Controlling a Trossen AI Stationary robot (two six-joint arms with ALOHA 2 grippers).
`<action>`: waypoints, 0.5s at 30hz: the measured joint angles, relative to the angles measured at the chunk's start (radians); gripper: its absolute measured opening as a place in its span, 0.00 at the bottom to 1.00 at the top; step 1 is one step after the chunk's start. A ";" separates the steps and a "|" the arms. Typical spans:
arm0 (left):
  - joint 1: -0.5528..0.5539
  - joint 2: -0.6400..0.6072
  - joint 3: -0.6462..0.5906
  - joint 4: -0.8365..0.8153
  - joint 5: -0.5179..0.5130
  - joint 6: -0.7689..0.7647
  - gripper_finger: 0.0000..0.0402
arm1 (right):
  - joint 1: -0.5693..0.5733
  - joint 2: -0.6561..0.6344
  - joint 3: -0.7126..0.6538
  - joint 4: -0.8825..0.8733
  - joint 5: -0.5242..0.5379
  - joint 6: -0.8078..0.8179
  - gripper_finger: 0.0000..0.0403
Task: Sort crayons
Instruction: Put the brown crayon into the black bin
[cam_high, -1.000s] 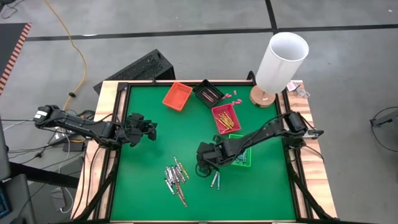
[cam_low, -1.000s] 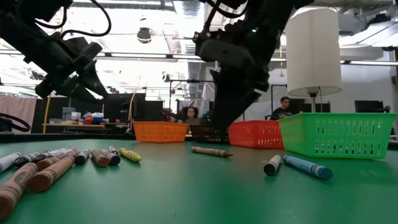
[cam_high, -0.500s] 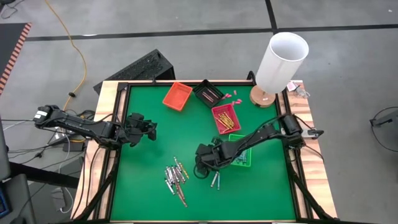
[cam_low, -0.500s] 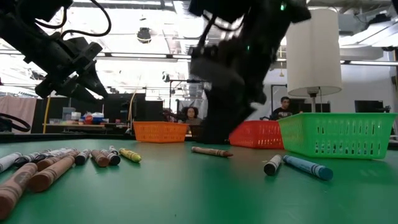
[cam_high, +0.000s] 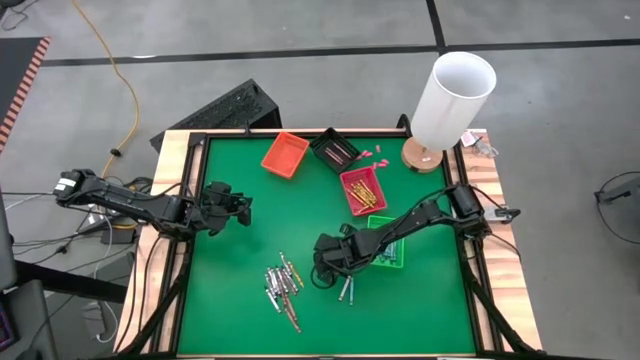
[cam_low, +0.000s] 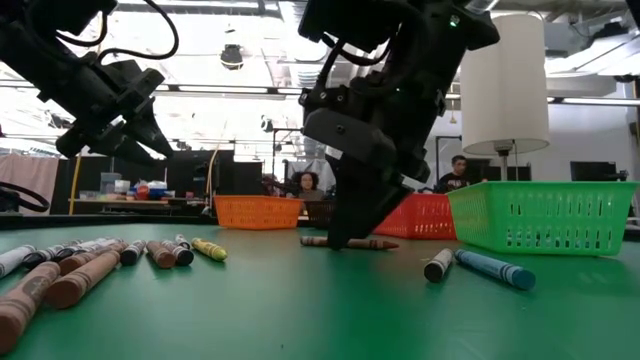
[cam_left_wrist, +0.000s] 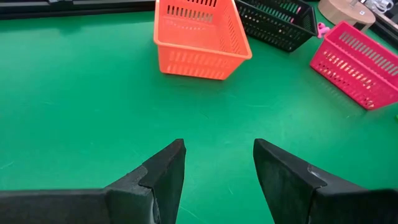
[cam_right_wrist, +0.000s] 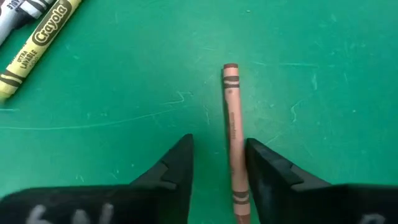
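Observation:
A brown crayon (cam_right_wrist: 231, 106) lies flat on the green mat. My right gripper (cam_right_wrist: 217, 162) is low over it, open, with one finger on each side of its near half; the low view shows the fingertips (cam_low: 345, 238) down at the mat. A yellow crayon (cam_right_wrist: 40, 43) lies close by. A heap of crayons (cam_high: 282, 285) lies near the front, and two more crayons (cam_high: 346, 290) lie beside the gripper. My left gripper (cam_left_wrist: 217, 155) hangs open above the mat at the left (cam_high: 240, 205), with nothing between its fingers. My right gripper straddles the brown crayon from above, slanting down, with its fingers lying along the crayon. One finger (cam_right_wrist: 264, 168) stands right against the crayon's side (cam_right_wrist: 239, 180); I cannot tell whether it touches. The other finger is a gap away. The crayon rests flat on the mat.
Four small trays stand on the mat: orange (cam_high: 285, 154), black (cam_high: 335, 149) and red (cam_high: 363, 190) at the back, green (cam_high: 385, 250) just right of my right gripper. A white lamp (cam_high: 452, 100) stands at the back right corner. People sit in the room beyond.
My right gripper has come down onto the mat around the brown crayon. The crayon has shifted a little.

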 joint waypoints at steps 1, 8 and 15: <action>0.000 0.000 0.000 0.000 0.000 0.000 0.45 | 0.000 0.000 0.000 -0.003 0.000 0.000 0.29; 0.000 0.000 0.000 0.000 0.000 -0.001 0.45 | -0.001 0.000 0.000 -0.008 0.000 0.000 0.10; 0.000 0.000 0.000 0.001 0.000 -0.002 0.45 | -0.001 0.000 0.000 -0.009 0.000 -0.003 0.02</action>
